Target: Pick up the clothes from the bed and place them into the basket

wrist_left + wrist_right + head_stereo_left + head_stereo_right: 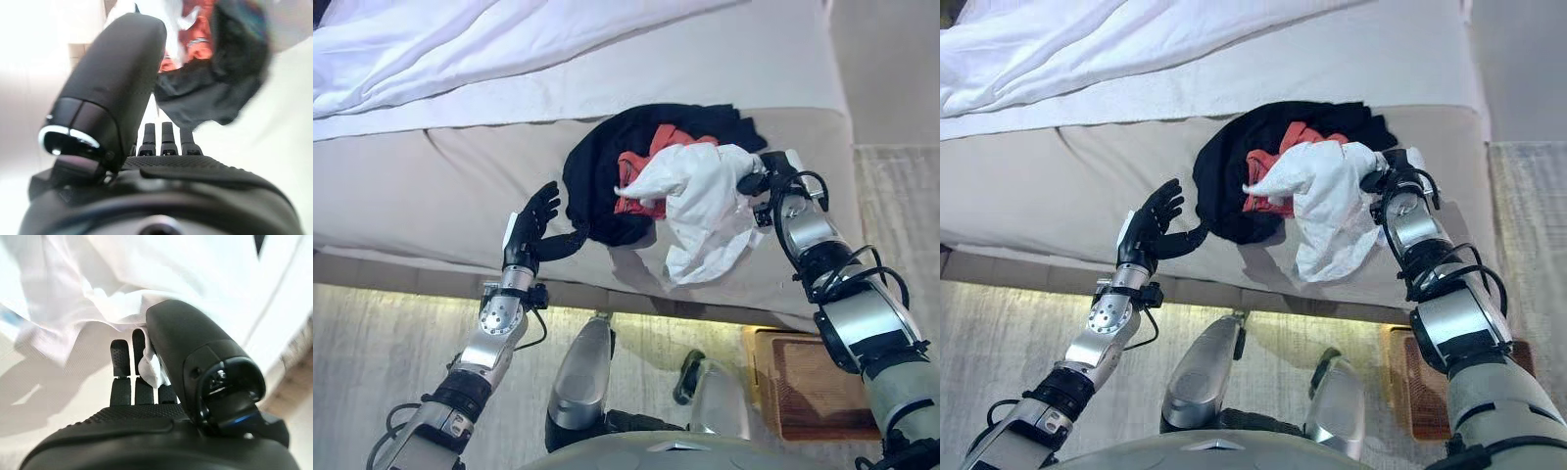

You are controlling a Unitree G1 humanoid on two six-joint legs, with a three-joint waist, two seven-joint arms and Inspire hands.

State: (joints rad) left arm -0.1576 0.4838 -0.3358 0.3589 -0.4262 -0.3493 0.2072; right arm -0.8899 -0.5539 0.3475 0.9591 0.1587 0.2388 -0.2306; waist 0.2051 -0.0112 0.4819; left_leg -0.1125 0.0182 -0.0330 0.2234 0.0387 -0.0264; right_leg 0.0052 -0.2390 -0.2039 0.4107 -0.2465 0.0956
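A pile of clothes lies at the front edge of the bed (431,186): a black garment (597,166), a red one (636,162) and a white one (700,211). My right hand (759,181) is at the pile's right side; in the right wrist view its thumb (190,347) and fingers pinch the white cloth (98,279), which is lifted where they hold it. My left hand (530,227) is open with fingers spread, just left of the pile, beside the black garment (205,98).
A brown woven basket (808,387) stands on the floor at the lower right, below my right arm. A rumpled white duvet (421,49) covers the back left of the bed. Pale carpet (372,343) lies in front of the bed.
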